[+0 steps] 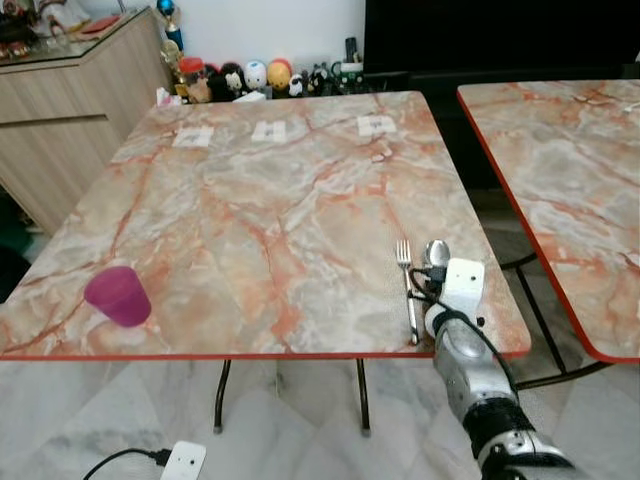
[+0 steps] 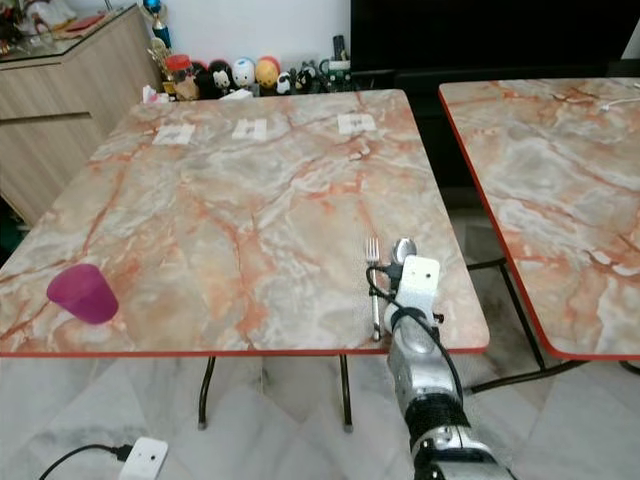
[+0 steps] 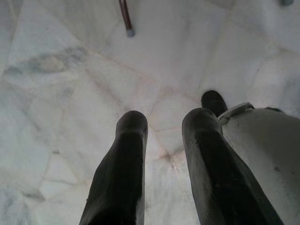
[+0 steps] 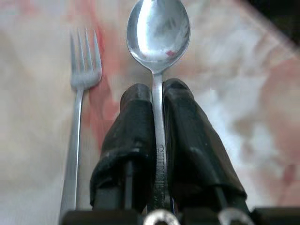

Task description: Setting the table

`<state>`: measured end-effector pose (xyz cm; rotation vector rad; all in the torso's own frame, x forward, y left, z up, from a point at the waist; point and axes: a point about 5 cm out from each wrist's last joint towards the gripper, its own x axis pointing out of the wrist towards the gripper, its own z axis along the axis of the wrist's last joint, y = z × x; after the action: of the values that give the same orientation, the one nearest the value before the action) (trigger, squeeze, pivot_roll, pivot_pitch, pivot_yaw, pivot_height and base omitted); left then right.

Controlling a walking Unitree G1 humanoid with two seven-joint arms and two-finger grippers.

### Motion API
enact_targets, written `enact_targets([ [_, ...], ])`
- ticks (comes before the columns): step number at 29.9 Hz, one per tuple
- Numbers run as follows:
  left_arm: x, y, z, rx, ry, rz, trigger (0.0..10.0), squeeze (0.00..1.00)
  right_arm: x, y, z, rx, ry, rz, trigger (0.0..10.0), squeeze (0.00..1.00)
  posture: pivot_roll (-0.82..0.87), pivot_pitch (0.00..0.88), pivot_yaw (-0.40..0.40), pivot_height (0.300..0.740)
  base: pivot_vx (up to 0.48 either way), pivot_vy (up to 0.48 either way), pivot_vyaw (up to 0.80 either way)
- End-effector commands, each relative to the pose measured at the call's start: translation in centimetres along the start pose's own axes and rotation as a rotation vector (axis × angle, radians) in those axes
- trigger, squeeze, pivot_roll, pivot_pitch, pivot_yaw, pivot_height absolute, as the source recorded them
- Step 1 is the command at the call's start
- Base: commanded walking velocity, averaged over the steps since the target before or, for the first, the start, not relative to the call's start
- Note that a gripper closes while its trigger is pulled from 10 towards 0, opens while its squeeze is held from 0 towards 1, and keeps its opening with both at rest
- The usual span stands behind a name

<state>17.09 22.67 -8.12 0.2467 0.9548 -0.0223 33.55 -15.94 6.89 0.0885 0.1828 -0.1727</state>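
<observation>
Spoon [image 4: 158, 35] sits near the front right edge of the marble table [image 1: 270, 200], handle pinched between the right gripper [image 4: 158, 93] fingers. Going left to right: a pink cup [image 1: 118, 295] stands at the front left, then the fork [image 1: 407, 285] just beside the spoon. Left gripper [image 3: 164, 122] hangs over the floor, fingers apart.

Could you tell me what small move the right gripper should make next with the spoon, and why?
Probably keep the fingers shut and lift it off the table. The right gripper is shut on the spoon handle, and the spoon seems to lie low over the table, parallel to the fork and just beside it near the front edge, so it looks ready to be lifted.
</observation>
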Motion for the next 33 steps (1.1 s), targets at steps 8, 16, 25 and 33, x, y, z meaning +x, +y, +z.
enact_targets([
  [8,0.0,-0.1,0.0,0.018,0.003,0.009,10.0,0.0,-2.8,-0.8,2.4,-0.009,-0.303,0.021,10.0,0.0,-0.12,0.042,0.063,0.74,0.0,0.0,0.0],
  [16,0.0,-0.4,-0.2,0.031,0.011,0.015,10.0,0.0,-3.5,-1.3,3.0,-0.003,-0.336,0.016,10.0,0.0,-0.12,0.039,0.06,0.74,0.0,-0.406,0.0],
  [25,-0.1,0.1,-0.8,0.025,0.033,0.023,10.0,0.0,-3.6,-1.3,3.7,-0.006,-0.358,0.017,10.0,0.0,-0.12,0.036,0.058,0.74,0.0,-0.459,-0.4],
  [33,-0.3,0.5,-1.3,0.021,0.057,0.03,10.0,0.0,-3.6,-1.1,4.0,-0.001,-0.356,0.017,10.0,0.0,-0.12,0.035,0.059,0.74,0.0,-0.456,0.0],
])
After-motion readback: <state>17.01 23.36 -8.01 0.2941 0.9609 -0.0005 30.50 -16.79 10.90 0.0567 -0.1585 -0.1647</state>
